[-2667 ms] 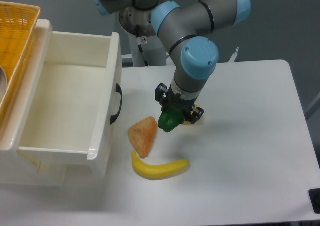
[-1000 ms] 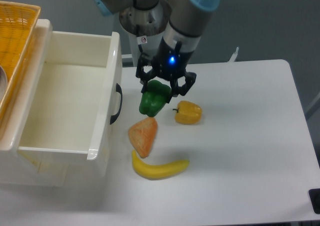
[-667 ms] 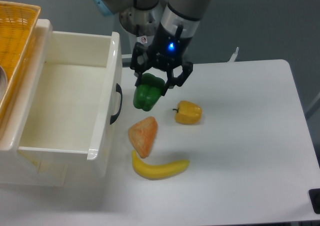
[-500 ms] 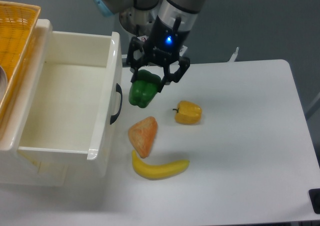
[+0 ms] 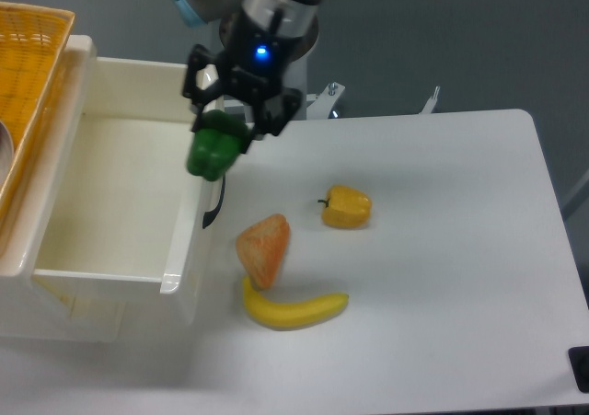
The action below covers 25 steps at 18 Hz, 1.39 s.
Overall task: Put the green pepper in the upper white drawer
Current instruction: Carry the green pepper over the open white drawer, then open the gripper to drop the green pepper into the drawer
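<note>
Hanging in the air, the pepper (image 5: 213,152) is right above the front wall of the drawer (image 5: 197,249), roughly over the black handle (image 5: 216,205), so by my reckoning the job is well past halfway. The pick-up is done and the carry looks almost done; what is left is to bring it a little further in over the open box and let it go. Nothing lies inside the drawer that I can see, only its bare white floor.

From where I stand the gripper (image 5: 228,128) is closed around the top of the pepper, its dark fingers (image 5: 196,82) spread only as far as the pepper's width, with the green body poking out below them. It touches nothing else; the drawer wall is underneath it, and I cannot tell how much gap there is.

On the table (image 5: 442,286) to the right, well apart from the gripper, sit a yellow pepper (image 5: 346,206), an orange wedge (image 5: 264,248) and a banana (image 5: 293,307). A woven basket (image 5: 28,74) sits at the far left, beside the drawer.
</note>
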Motion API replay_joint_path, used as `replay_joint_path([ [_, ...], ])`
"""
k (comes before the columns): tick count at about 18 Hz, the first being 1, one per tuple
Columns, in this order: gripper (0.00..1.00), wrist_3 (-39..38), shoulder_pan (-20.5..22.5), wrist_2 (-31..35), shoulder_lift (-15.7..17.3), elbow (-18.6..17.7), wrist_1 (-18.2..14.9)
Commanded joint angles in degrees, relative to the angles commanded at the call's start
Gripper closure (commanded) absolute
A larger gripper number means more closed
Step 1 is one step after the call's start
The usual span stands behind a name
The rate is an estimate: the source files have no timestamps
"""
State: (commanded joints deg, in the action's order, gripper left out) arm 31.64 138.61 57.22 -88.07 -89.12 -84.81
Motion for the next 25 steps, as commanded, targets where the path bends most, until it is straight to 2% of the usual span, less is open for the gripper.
replay_joint_path([
  [7, 0.62, -0.26, -3.16, 0.17, -0.97, -0.17, 0.18],
  [13, 0.59, -0.26, -5.89, 0.17, -3.07, -0.53, 0.44],
  [19, 0.58, -0.26, -7.12, 0.44, -3.16, -1.05, 0.44],
  [25, 0.55, -0.26, -8.44, 0.61, -4.75, -1.05, 0.53],
])
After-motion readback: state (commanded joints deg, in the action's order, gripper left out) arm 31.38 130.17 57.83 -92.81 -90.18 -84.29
